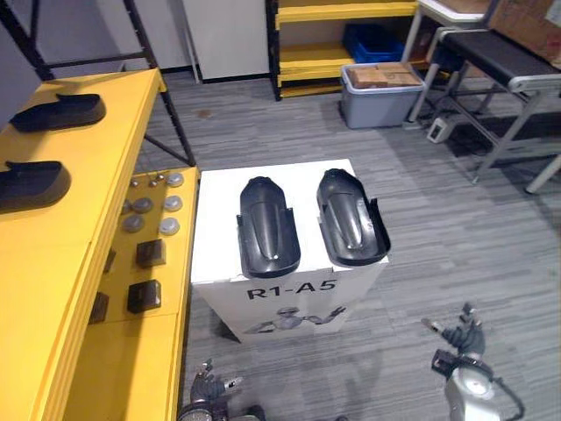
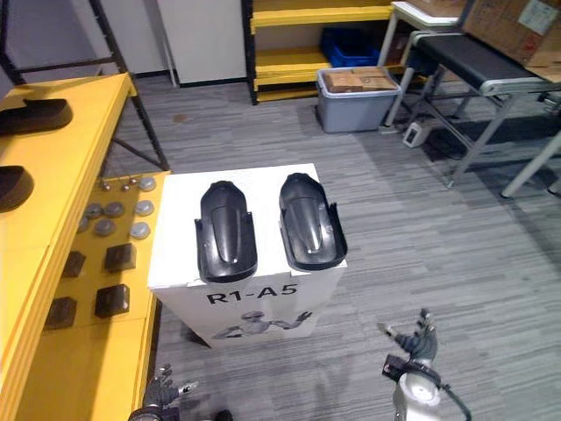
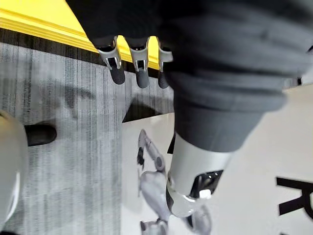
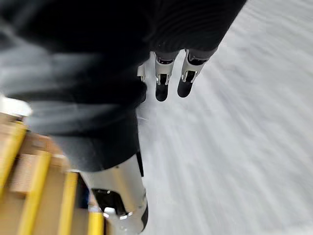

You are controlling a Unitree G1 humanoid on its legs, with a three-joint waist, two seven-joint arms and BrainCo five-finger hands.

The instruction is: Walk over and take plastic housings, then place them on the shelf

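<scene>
Both hands are hanging low near the floor: left hand (image 1: 209,388) close by the box's front, right hand (image 1: 459,338) off to the box's right, well apart from it. Fingers on each are hanging loose & spread, gripping nothing. Left housing (image 1: 268,228) & right housing (image 1: 351,217), both black, are lying side by side, not touching, on top of the white box (image 1: 215,230). Two more are sitting on the yellow shelf (image 1: 96,202) at robot's left: nearer shelf housing (image 1: 31,184), farther shelf housing (image 1: 57,112). Lower tier is carrying grey discs (image 1: 143,205) & dark blocks (image 1: 144,296). Grey bin (image 1: 377,105) is standing further back.
</scene>
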